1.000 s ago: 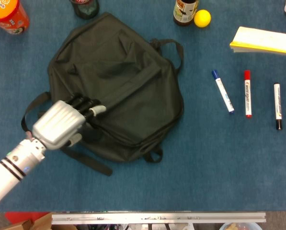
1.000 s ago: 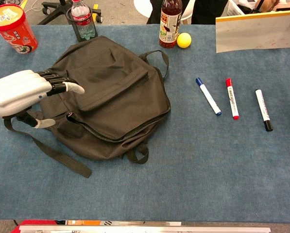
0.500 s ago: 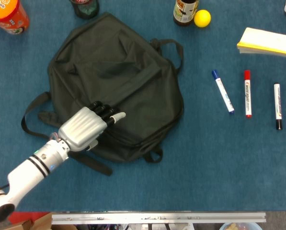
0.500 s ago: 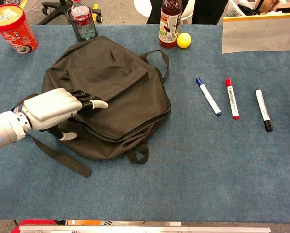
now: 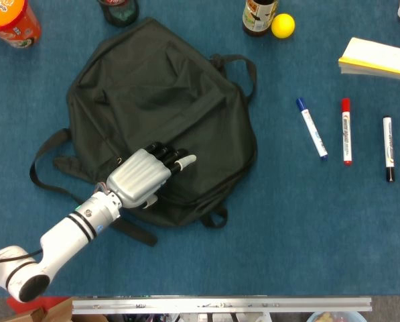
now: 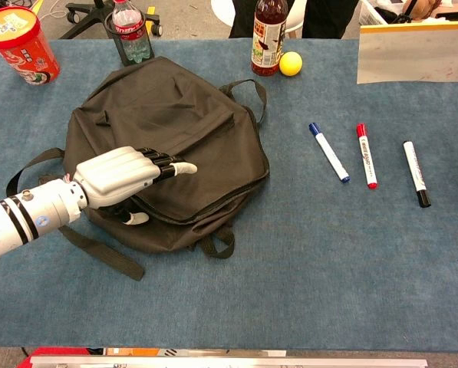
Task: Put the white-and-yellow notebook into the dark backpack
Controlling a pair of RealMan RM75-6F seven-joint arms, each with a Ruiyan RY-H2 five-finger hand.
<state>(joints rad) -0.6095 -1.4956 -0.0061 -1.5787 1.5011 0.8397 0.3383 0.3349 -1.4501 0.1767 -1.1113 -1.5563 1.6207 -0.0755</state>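
The dark backpack [image 5: 166,87] lies flat on the blue table, its zip line running across the lower half. My left hand [image 5: 143,178] lies on the bag's lower left part with its fingers stretched toward the right and nothing in them. In the chest view the left hand [image 6: 121,176] has its fingertips over the zip edge of the backpack [image 6: 175,107]. The white-and-yellow notebook [image 5: 377,57] is at the far right, cut off by the frame edge. In the chest view the notebook [image 6: 413,54] shows as a white face with a yellow top edge. My right hand is out of sight.
Blue [image 5: 311,127], red [image 5: 346,131] and black [image 5: 387,147] markers lie side by side right of the bag. A brown bottle [image 5: 258,17] and yellow ball [image 5: 283,25] stand behind the bag. An orange tub [image 5: 9,20] is at the back left.
My left hand has slid to the right across the backpack's lower part. The notebook has shifted toward the right edge of both views.
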